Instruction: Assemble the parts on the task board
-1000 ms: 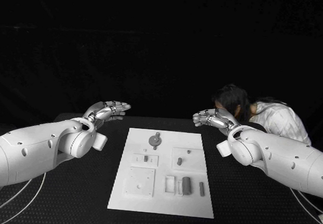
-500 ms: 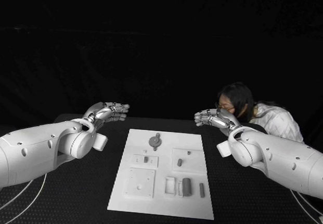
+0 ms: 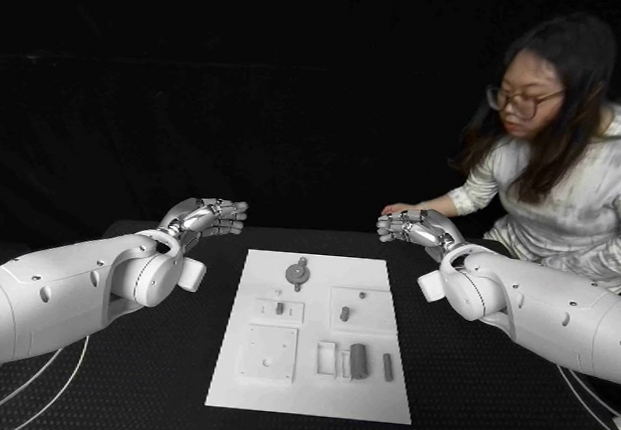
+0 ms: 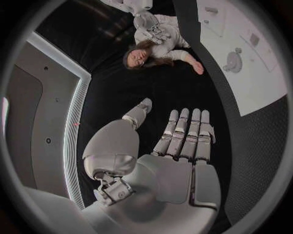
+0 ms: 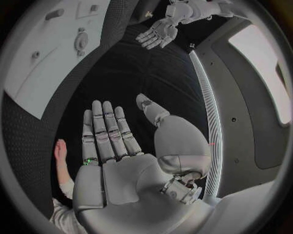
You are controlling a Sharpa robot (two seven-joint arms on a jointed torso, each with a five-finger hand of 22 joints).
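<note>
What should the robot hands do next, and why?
Probably bring one robot hand down toward the task board. Both the left robot hand and the right robot hand are open, hold nothing, and hang beyond the board's far end, while the small grey parts lie untouched on it.

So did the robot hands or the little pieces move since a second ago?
No. The silver left robot hand and the silver right robot hand have stayed open above the black table, each off its own far corner of the white task board, holding nothing. The small grey parts lie on the board where they were. Only the person beyond the table sat up.
</note>
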